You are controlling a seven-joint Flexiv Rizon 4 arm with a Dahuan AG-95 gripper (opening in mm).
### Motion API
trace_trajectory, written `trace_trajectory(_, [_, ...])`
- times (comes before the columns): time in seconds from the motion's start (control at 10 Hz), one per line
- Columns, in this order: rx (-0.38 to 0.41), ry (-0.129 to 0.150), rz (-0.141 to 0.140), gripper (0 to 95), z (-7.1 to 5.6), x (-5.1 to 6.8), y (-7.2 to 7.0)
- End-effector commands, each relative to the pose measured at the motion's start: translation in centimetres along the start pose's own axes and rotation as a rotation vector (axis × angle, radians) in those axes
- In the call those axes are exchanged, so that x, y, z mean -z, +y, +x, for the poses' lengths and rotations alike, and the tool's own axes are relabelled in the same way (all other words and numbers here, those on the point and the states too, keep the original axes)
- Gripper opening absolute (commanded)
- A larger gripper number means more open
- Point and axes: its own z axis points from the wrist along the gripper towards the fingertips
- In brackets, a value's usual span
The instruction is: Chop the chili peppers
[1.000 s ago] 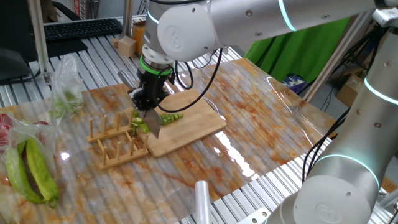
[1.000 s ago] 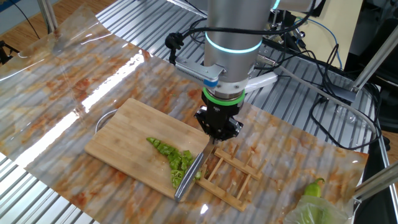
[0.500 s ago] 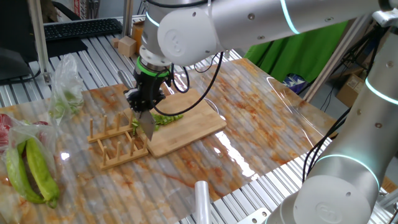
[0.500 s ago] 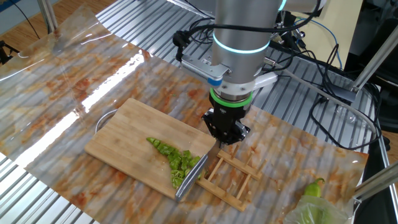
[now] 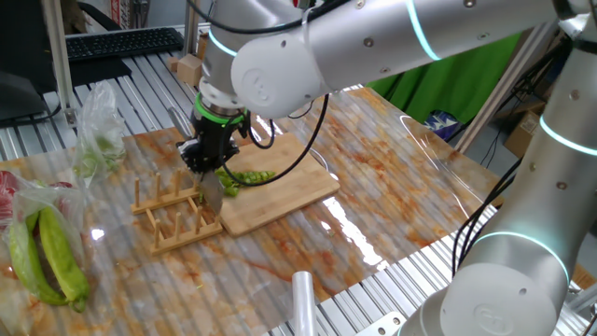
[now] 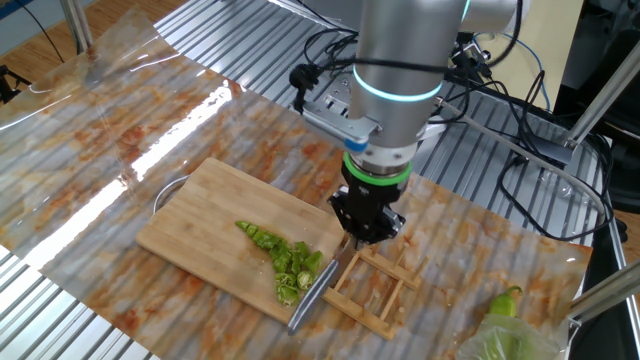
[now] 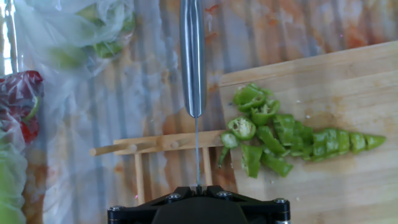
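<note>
The hand (image 6: 366,232) points straight down, its fingers clamped tight on the blade of a knife (image 6: 317,291). The blade slopes down and away from it, the tip low near the board's edge. In the hand view the blade (image 7: 192,59) shows edge-on as a narrow steel strip running straight up the picture, over the rack (image 7: 168,144) and the table (image 7: 149,81) rather than over the board (image 7: 323,93).

Just to the side of the blade lies the chili (image 7: 283,140), already cut along its whole visible length into a row of green slices. The row's long axis runs across the board, roughly at right angles to the blade's line. Its loose, scattered end is nearest the knife and the pointed end farthest off. One slice (image 7: 241,127) sits close to the board's edge, near the blade.

From the fixed views, the slices (image 6: 290,262) lie on the board (image 6: 215,215) beside the knife, with the wooden rack (image 6: 370,290) on the other side, under the hand.

My judgement is that the chopping looks mostly done, and any further cut means bringing the blade sideways over the pile. Farther out, bags hold bigger peppers (image 5: 51,257).
</note>
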Motion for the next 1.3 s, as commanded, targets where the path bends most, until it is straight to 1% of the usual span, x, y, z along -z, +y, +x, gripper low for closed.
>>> trace_trajectory(0.1, [0.017, -0.005, 0.009, 0.0, -0.2, -0.8, 0.3])
trace_trajectory(0.3, [0.028, -0.012, 0.018, 0.0, -0.2, -1.6, 0.5])
trace_trajectory(0.6, [0.027, -0.014, 0.012, 0.0, 0.4, -2.4, 0.2])
trace_trajectory(0.7, [0.024, -0.013, 0.007, 0.0, 0.4, -2.6, 0.2])
trace_trajectory(0.9, [0.026, -0.017, 0.008, 0.0, 0.3, -3.2, 0.3])
trace_trajectory(1.3, [0.024, -0.034, 0.0, 0.0, 0.7, -4.8, 0.3])
